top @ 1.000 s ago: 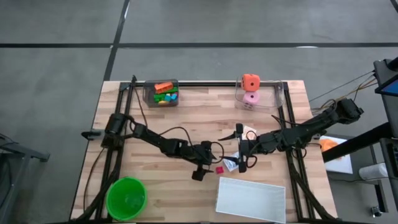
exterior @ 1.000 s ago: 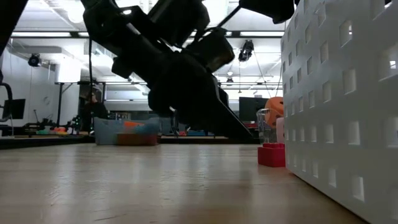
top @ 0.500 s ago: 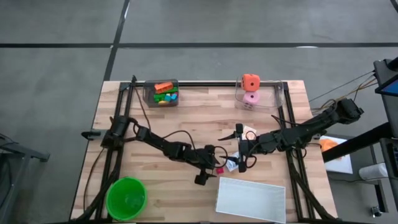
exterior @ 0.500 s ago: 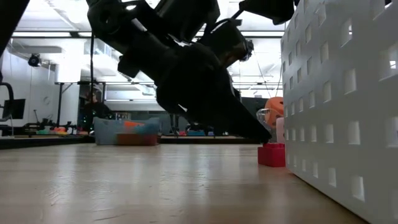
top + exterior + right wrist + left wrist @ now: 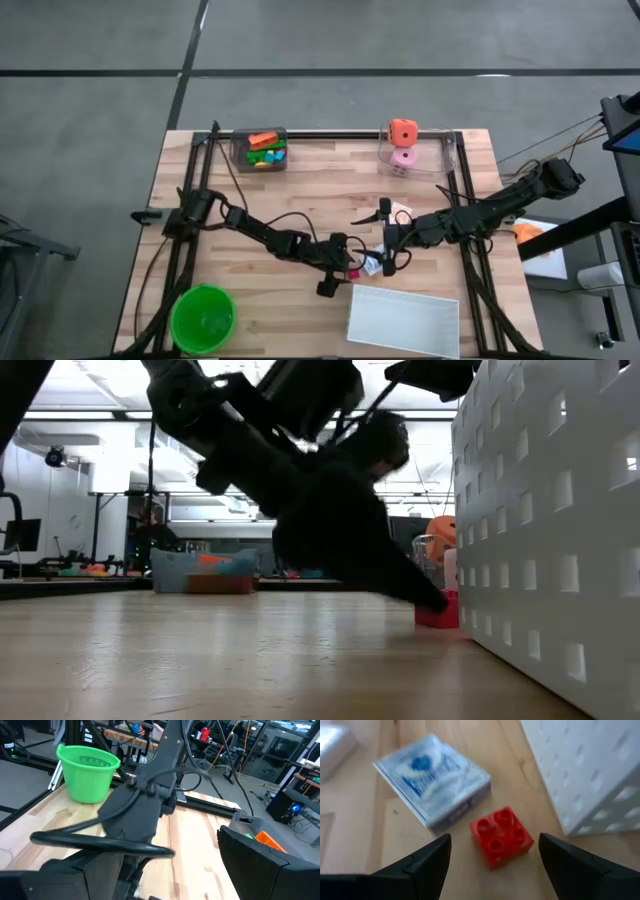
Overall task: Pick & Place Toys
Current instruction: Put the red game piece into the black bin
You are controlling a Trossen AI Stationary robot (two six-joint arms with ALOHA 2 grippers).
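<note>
A small red brick (image 5: 501, 836) with four studs lies on the wooden table, close to the white tray (image 5: 585, 770). It also shows in the high view (image 5: 352, 272) and the low view (image 5: 440, 612). My left gripper (image 5: 495, 840) is open and low over the table. Its two fingers stand on either side of the brick with a gap on each side. It shows in the high view too (image 5: 342, 268). A blue-printed card box (image 5: 435, 785) lies flat just beyond the brick. My right gripper (image 5: 386, 240) waits open near the table's middle.
The white tray (image 5: 403, 320) sits at the near edge, right of the brick. A green bowl (image 5: 203, 318) stands at the near left. Two clear bins stand at the far edge, one with small toys (image 5: 264, 151), one with an orange cube and a pink die (image 5: 404, 145).
My left gripper has moved toward the table's right edge and down to the red brick, so its open fingers now stand on either side of it. The brick has stayed in place.
</note>
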